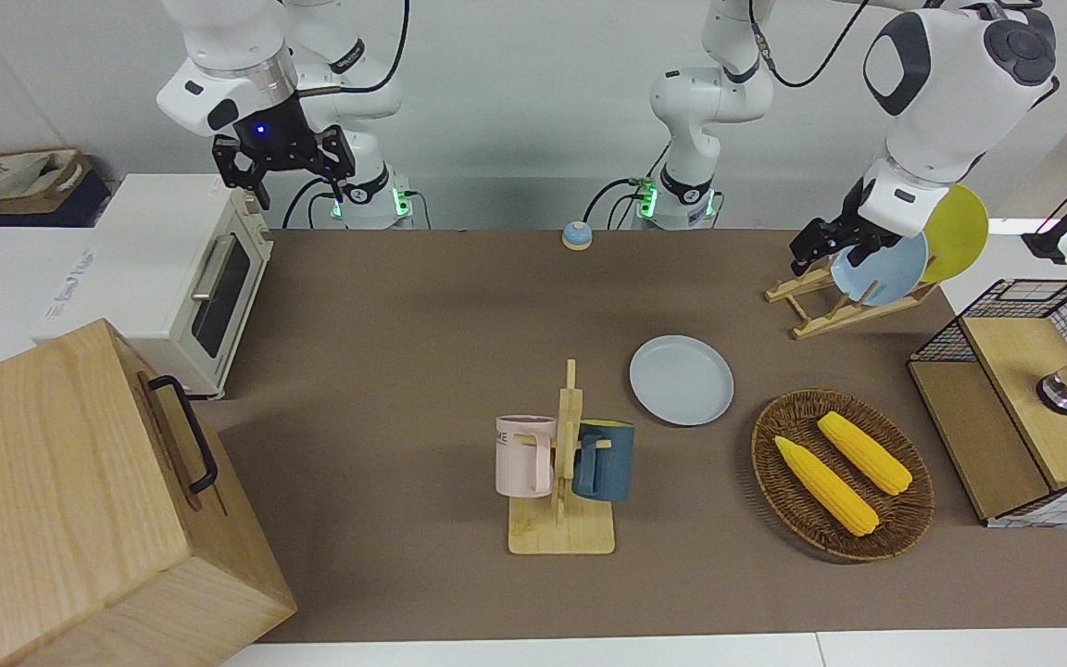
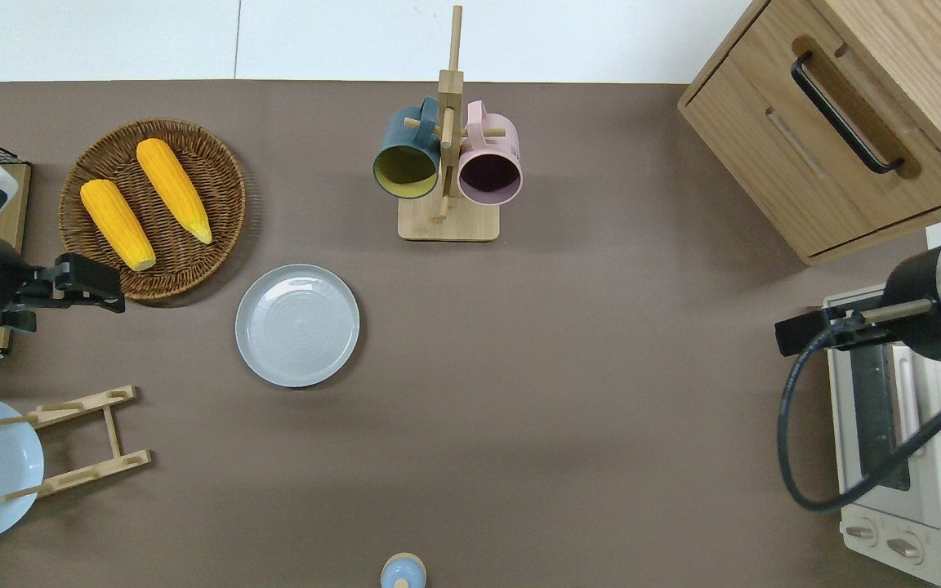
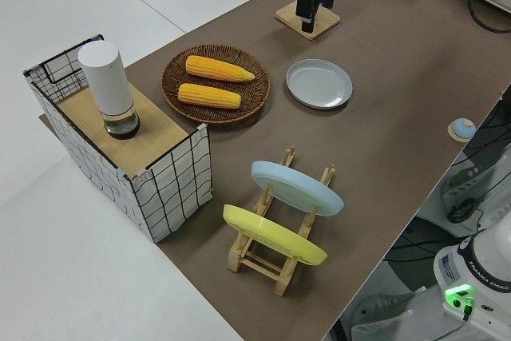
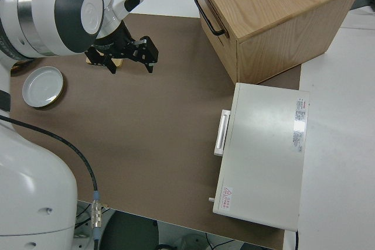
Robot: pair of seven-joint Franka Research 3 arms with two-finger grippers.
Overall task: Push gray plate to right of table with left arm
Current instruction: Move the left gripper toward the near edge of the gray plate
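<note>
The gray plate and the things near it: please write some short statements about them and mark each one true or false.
1. The gray plate lies flat on the table. True.
2. Two corn cobs lie on the gray plate. False: they lie in the basket; the plate is bare.
3. The left tool touches the gray plate. False: it is apart from it, by the basket.
4. The mug rack holds two mugs. True.
5. The blue plate leans in the plate rack. True.
</note>
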